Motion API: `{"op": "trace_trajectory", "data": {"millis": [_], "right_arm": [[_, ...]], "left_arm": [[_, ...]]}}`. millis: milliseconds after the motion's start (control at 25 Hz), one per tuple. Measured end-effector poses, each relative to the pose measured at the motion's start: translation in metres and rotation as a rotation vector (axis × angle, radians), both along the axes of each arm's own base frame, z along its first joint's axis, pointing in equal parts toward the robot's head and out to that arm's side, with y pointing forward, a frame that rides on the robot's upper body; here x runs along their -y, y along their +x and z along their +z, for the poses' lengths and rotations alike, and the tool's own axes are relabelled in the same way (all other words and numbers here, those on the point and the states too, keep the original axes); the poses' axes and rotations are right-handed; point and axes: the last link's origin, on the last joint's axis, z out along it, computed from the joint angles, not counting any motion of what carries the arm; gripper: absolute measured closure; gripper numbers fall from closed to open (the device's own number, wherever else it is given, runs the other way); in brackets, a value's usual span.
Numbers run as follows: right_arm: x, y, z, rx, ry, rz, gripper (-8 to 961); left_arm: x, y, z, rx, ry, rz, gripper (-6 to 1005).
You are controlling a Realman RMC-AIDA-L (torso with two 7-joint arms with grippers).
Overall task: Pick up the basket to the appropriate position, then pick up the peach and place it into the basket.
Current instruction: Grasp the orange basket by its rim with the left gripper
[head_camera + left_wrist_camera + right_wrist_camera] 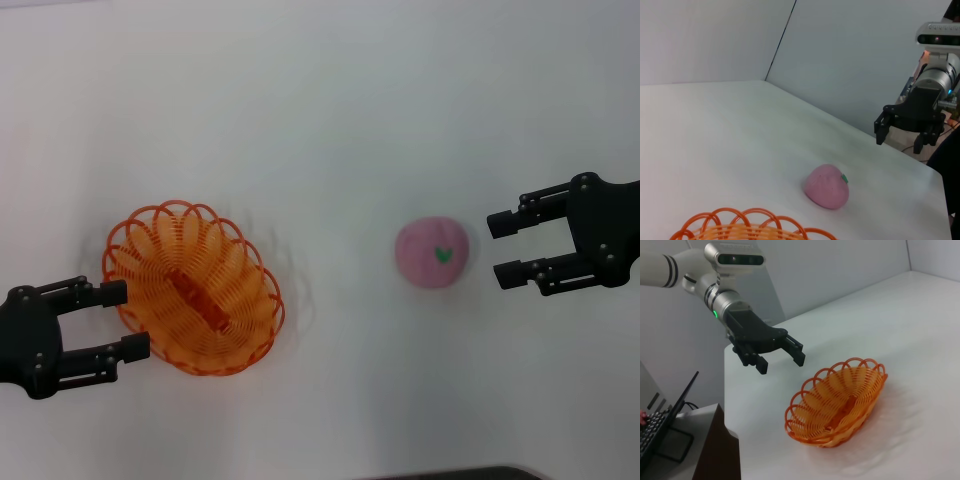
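Observation:
The orange wire basket (pixel 192 288) sits on the white table at the left, empty. My left gripper (pixel 132 320) is open just beside its left rim, with the jaws level with the rim. I cannot tell if it touches. The right wrist view shows the basket (pixel 837 402) and the left gripper (pixel 781 364) close over its end. The pink peach (pixel 432 253) with its green leaf mark lies to the right. My right gripper (pixel 494 249) is open and empty just right of it, a small gap apart. The left wrist view shows the peach (pixel 826 186), the basket rim (pixel 740 225) and the right gripper (pixel 897 142).
The white table (pixel 320 120) stretches bare behind both objects. Its edge (pixel 732 405) runs close behind the left arm, with a laptop (pixel 660 435) on a lower stand beyond it. White walls (pixel 850 60) stand around the table.

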Motion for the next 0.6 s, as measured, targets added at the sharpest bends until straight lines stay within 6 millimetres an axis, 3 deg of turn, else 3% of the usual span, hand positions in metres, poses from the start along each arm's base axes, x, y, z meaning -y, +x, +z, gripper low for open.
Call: {"op": "trace_trajectory", "data": {"millis": [600], "right_arm": [[-0.0002, 0.0001, 0.0000, 0.001, 0.002, -0.001, 310]], "left_arm": [[-0.0002, 0.0003, 0.0004, 0.003, 0.001, 0.003, 215]]}}
